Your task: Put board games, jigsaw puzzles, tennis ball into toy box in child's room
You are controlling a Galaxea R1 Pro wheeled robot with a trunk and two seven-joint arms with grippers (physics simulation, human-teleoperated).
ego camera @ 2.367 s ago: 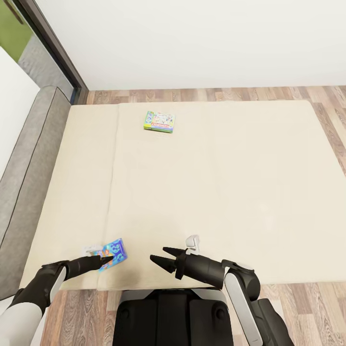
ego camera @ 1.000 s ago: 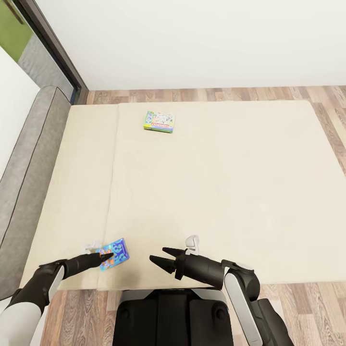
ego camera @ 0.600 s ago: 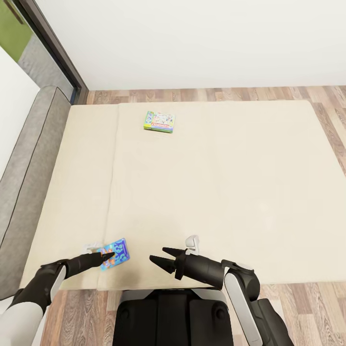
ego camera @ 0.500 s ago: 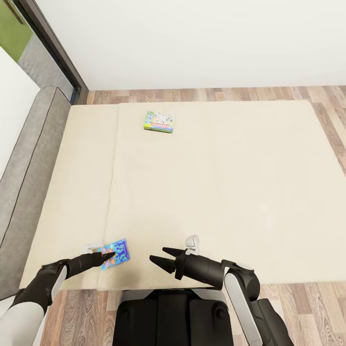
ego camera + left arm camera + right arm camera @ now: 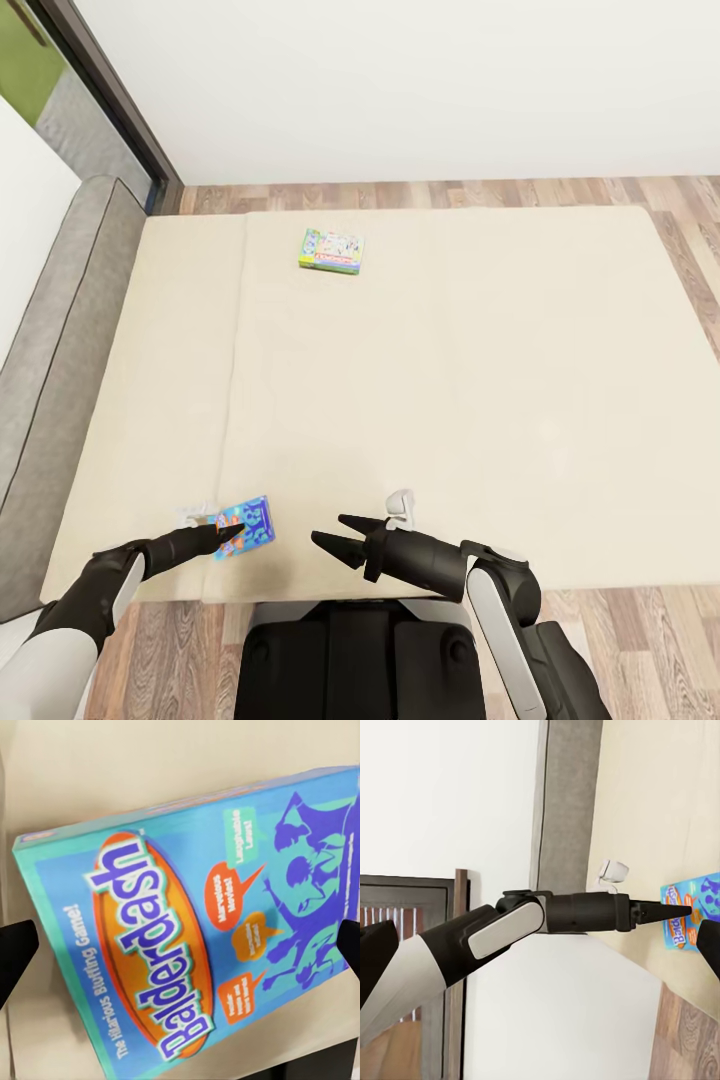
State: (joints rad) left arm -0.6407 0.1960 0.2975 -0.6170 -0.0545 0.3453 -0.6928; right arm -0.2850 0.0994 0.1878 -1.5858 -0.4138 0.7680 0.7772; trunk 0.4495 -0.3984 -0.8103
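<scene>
Right now my left jaws (image 5: 232, 532) hang low over the near edge of the bed (image 5: 450, 400), their tips over the blue board game (image 5: 246, 527). Through my left wrist camera that box (image 5: 195, 930) lies flat on the beige mattress, its cover reading "Balderdash", with one dark fingertip (image 5: 15, 949) at each side of the picture, spread less wide than the box; the jaws are wide apart and grip nothing. From my right wrist camera I see the left arm reaching across to the game (image 5: 690, 913), its tips over the box's edge.

My right jaws (image 5: 335, 533) hover over the mattress just beside the blue game, well clear of it, the two pointed fingers parted and empty.

Farther up the bed, near its far edge, the second board game (image 5: 331, 251) lies flat, pale with a green border and red lettering, well apart from both arms. A grey headboard (image 5: 55, 350) runs along the left side of the bed, and wood-plank floor (image 5: 640, 640) surrounds it.
</scene>
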